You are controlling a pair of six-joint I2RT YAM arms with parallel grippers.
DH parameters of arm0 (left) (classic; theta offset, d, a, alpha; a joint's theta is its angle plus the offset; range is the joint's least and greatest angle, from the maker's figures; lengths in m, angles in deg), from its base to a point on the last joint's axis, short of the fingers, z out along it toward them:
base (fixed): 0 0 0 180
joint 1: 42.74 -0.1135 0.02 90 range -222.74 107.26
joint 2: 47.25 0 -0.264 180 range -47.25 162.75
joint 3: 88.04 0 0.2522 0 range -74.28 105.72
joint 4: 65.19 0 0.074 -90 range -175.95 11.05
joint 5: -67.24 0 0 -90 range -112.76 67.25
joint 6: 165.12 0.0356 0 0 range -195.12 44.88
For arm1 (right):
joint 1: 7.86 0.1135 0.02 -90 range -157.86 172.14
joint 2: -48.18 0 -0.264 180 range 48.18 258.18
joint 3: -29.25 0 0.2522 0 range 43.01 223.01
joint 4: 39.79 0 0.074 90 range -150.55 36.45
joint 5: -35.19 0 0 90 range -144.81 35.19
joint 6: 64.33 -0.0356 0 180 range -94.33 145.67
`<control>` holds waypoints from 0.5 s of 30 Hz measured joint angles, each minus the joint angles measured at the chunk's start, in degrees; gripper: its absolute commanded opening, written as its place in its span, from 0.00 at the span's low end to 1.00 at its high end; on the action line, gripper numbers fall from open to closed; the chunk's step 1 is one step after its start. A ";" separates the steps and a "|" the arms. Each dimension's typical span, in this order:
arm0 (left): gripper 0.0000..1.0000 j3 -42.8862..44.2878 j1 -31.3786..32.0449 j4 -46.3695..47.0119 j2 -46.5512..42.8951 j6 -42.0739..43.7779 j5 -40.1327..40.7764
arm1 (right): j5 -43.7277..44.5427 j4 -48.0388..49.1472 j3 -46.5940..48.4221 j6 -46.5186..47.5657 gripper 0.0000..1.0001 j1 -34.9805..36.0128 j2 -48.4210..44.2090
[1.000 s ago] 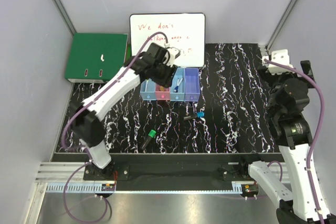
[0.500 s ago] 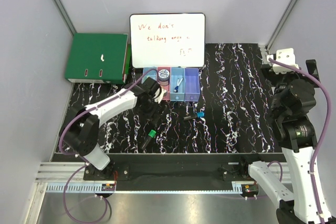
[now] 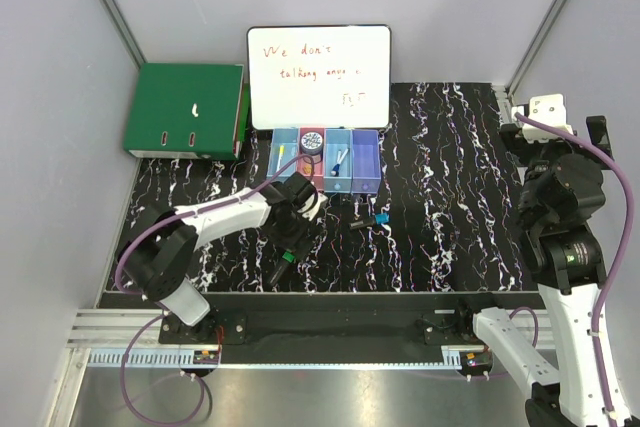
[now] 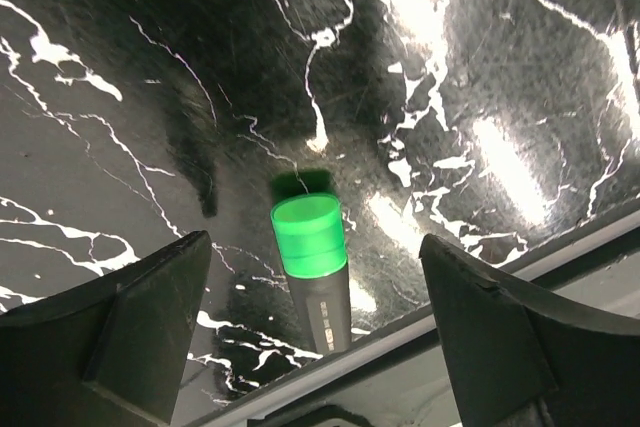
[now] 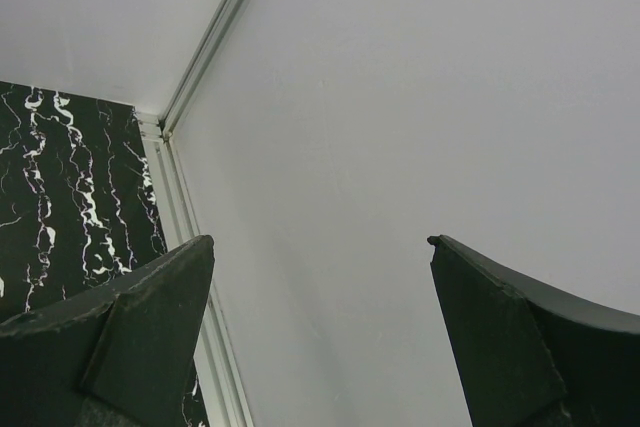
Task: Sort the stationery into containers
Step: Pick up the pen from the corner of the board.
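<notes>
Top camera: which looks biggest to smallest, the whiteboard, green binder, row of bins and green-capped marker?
1. whiteboard
2. green binder, only a little smaller
3. row of bins
4. green-capped marker, by far the smallest

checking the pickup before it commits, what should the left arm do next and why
Probably just close. The left gripper is open, with the green-capped marker lying on the table centred between its fingers, not yet gripped, so the aim looks fine and only the closing seems left.
</notes>
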 measured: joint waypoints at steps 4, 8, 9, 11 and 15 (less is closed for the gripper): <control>0.72 -0.66 -0.09 1.01 -0.09 -1.38 -0.04 | 0.02 0.00 0.00 0.00 0.97 -0.13 0.00; 0.61 -0.90 -0.09 1.07 -0.07 -2.54 0.13 | 0.02 -0.02 0.00 0.00 0.97 -0.22 0.15; 0.58 -0.90 -0.09 1.09 -0.02 -2.80 0.17 | 0.02 -0.04 0.00 0.00 0.97 -0.24 0.22; 0.57 -0.90 -0.09 1.07 0.26 -3.21 0.42 | 0.02 -0.13 0.00 0.02 0.97 -0.24 0.35; 0.56 -0.90 -0.09 0.74 1.33 -3.80 0.92 | 0.02 -0.81 0.22 0.02 0.97 -0.26 0.83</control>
